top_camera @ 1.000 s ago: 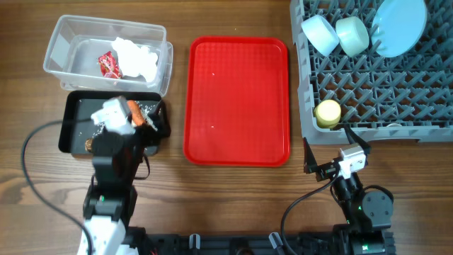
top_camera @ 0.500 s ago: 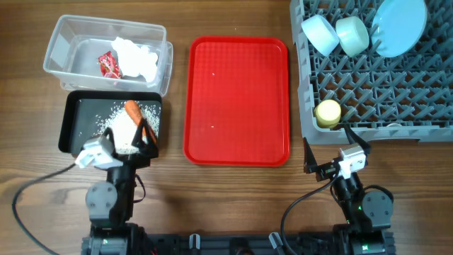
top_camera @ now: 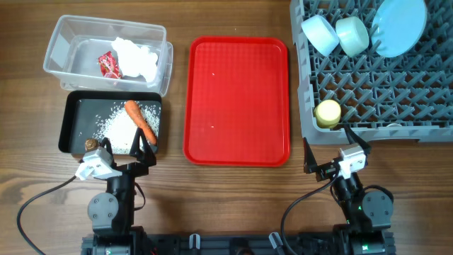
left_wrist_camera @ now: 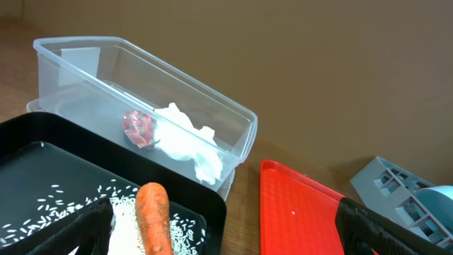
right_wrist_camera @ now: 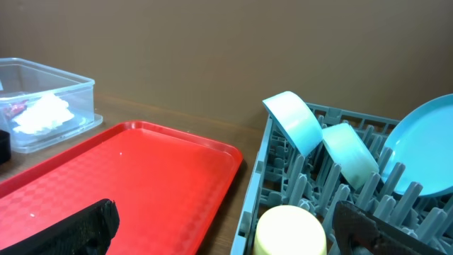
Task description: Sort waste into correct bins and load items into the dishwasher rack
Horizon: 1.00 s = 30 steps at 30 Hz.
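The clear tub [top_camera: 106, 42] holds the red wrapper [top_camera: 110, 65] and white tissue [top_camera: 138, 58]. In the black tray [top_camera: 71, 120] lie the carrot [top_camera: 139, 120], rice [top_camera: 117, 127] and a brown lump [top_camera: 90, 144]. My left gripper [top_camera: 126, 150] stands open at that tray's near edge, holding nothing; the carrot [left_wrist_camera: 153, 216] lies just ahead of it. The grey rack [top_camera: 375, 85] carries the blue plate [top_camera: 400, 25], two bowls [top_camera: 320, 34] [top_camera: 352, 34] and the yellow cup [top_camera: 327, 113]. My right gripper [top_camera: 333, 150] is open and empty just before the rack, the cup [right_wrist_camera: 290, 230] close ahead.
The flat red tray [top_camera: 237, 99] lies bare between the bins and the rack, its edges showing in both wrist views [left_wrist_camera: 304, 212] [right_wrist_camera: 120, 184]. Wooden table surrounds everything. Both arm bases sit at the table's near edge.
My left arm has drawn back from over the black tray to its near edge, uncovering the carrot and rice. The right arm has not moved.
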### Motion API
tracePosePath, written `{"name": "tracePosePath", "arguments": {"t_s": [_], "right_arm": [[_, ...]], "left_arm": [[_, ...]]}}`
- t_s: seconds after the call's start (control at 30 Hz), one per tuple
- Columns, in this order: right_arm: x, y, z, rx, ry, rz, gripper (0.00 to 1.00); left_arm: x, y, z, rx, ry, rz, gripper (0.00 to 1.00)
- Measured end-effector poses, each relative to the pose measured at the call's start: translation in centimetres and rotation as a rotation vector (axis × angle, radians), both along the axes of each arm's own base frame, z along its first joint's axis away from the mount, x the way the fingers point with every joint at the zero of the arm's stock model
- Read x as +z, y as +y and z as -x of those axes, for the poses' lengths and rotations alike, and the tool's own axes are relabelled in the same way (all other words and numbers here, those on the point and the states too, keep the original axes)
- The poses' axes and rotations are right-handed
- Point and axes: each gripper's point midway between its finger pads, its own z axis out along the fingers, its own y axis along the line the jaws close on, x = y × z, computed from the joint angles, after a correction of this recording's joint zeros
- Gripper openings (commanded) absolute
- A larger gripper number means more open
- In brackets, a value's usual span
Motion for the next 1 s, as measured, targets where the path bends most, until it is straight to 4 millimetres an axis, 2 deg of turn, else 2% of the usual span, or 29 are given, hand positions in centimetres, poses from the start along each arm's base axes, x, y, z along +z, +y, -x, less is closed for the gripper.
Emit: {"name": "tracePosePath", "arguments": {"t_s": [0.17,1.0], "right_arm": [[0.02,0.00,0.00,0.000,0.000,0.000,1.00],[0.02,0.00,0.00,0.000,0.000,0.000,1.00]], "left_arm": [[-0.95,-0.02,0.10,-0.001,0.038,0.002,1.00],[-0.96,-0.13,0.10,-0.007,0.038,0.002,1.00]]}}
